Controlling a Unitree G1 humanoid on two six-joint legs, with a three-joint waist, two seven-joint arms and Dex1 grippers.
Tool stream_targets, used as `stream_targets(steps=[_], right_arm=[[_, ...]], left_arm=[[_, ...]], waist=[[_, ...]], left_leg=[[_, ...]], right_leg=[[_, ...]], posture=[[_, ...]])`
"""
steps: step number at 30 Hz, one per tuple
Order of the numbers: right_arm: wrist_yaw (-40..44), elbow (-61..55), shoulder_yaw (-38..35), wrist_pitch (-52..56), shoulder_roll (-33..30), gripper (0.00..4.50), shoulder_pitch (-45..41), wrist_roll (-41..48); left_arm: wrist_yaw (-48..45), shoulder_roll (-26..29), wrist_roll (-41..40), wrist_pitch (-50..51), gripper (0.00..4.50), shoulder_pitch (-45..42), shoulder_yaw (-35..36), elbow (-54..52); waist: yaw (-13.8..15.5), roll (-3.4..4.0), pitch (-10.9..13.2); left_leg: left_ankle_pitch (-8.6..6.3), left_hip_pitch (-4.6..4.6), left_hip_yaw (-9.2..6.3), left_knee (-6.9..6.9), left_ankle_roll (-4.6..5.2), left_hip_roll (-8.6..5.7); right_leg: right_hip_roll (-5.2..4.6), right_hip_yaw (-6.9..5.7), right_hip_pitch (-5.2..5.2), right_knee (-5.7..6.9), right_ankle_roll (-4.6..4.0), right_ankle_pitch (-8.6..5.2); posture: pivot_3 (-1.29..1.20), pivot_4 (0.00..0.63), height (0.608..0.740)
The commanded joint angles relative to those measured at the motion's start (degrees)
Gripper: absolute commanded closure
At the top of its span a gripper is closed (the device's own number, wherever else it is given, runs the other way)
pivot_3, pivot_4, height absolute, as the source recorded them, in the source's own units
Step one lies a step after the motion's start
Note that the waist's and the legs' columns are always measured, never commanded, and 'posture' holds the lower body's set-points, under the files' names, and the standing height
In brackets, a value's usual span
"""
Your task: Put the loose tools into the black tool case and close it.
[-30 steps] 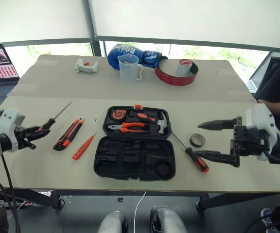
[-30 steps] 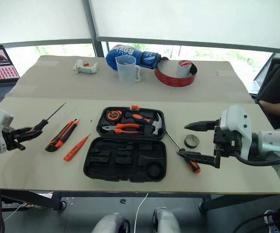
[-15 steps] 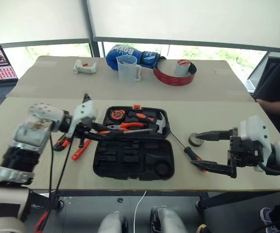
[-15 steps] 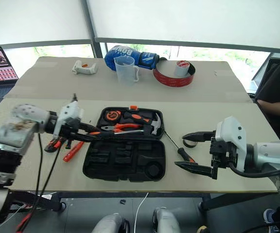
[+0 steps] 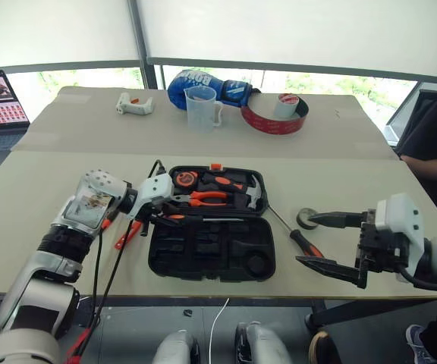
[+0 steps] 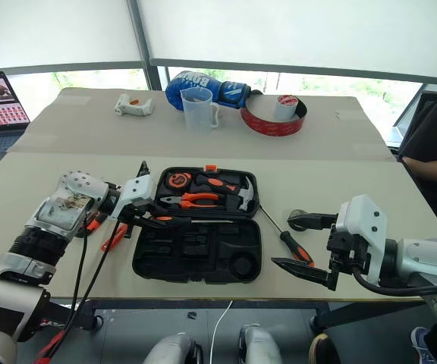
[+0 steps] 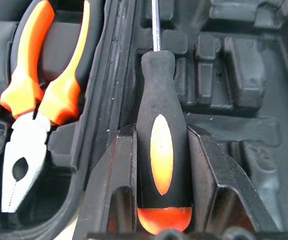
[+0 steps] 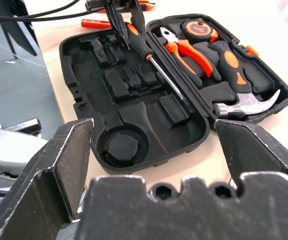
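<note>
Left claw grips a screwdriver over the unlabelled case; right claw gapes.

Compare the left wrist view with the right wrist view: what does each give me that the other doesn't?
Left wrist view alone: the left end effector closed on the screwdriver handle, its fingers pressed to both sides, close up. Right wrist view alone: the whole black tool case, the hammer, the tape measure, the round recess, and the open right end effector. Both: the held screwdriver over the case's recessed half, and the pliers seated in the other half.
</note>
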Motion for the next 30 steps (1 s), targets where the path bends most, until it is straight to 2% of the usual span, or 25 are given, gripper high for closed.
stream_targets(steps=[1,9,11,12,18,23,26,30], right_arm=[[-0.5,-0.6,-0.9,-1.0,0.0,0.00,-1.0,0.0],[-0.9,-0.5,-0.2,-1.2,0.0,0.00,-1.5,-0.5],[-1.0,-0.6,0.0,-1.3,0.1,0.00,-1.5,-0.5],[-1.0,-0.6,0.1,-1.3,0.1,0.00,-1.5,-0.5],[-0.8,-0.8,-0.6,-1.0,0.0,0.00,-1.2,0.0],[-0.9,-0.9,-0.8,-1.1,0.2,0.00,-0.5,-0.2],[-1.0,-1.1,-0.8,-1.1,0.2,0.00,-0.4,-0.1],[-1.0,-1.1,-0.9,-1.1,0.0,0.00,-0.3,-0.2]], left_arm=[[-0.7,-0.7,0.6,-2.2,3.60,-1.9,0.3,0.2],[-0.5,-2.1,1.9,-3.1,3.60,-2.1,0.2,0.9],[-0.6,-2.2,1.9,-2.8,2.58,-2.2,0.3,1.0],[-0.8,-2.2,1.8,-2.6,2.44,-2.3,0.5,0.8],[-1.6,-2.1,-1.0,-0.4,0.31,-3.0,2.9,-3.7],[-1.0,-2.7,-2.4,1.6,0.31,-2.0,3.2,-7.3],[-0.5,-3.6,-2.2,0.9,1.03,-2.3,3.1,-6.2],[0.2,-5.0,-0.4,-1.9,2.53,-3.4,2.1,-2.4]], waist=[[0.0,0.00,0.0],[0.0,0.00,0.0],[0.0,0.00,0.0],[0.0,0.00,0.0],[0.4,0.00,0.0],[0.4,0.02,0.0],[0.5,0.02,0.0],[0.5,0.01,0.0]], left_leg=[[-0.01,-0.05,0.00,0.04,0.02,0.00],[-0.15,-0.43,-0.02,0.50,0.25,0.00],[-0.18,-0.46,-0.02,0.57,0.32,-0.02],[-0.19,-0.47,-0.02,0.59,0.33,-0.03],[-0.20,-0.47,-0.01,0.63,0.34,-0.03],[-0.21,-0.47,-0.01,0.64,0.37,-0.03],[-0.21,-0.48,-0.01,0.64,0.37,-0.03],[-0.21,-0.48,-0.01,0.64,0.37,-0.04]], right_leg=[[0.00,-0.01,-0.01,-0.01,0.02,0.01],[-0.04,-0.05,-0.09,-0.10,0.29,0.17],[-0.05,-0.03,-0.08,-0.14,0.38,0.23],[-0.06,-0.02,-0.08,-0.15,0.42,0.25],[-0.07,-0.02,-0.08,-0.14,0.46,0.28],[-0.07,0.02,-0.07,-0.14,0.47,0.29],[-0.04,0.01,-0.08,-0.14,0.46,0.29],[-0.04,0.01,-0.07,-0.14,0.46,0.29]], posture=[[0.00,0.150,0.714],[0.00,0.150,0.714],[0.00,0.150,0.714],[0.00,0.150,0.714],[0.00,0.150,0.714],[0.00,0.150,0.714],[0.00,0.150,0.714],[0.00,0.150,0.714]])
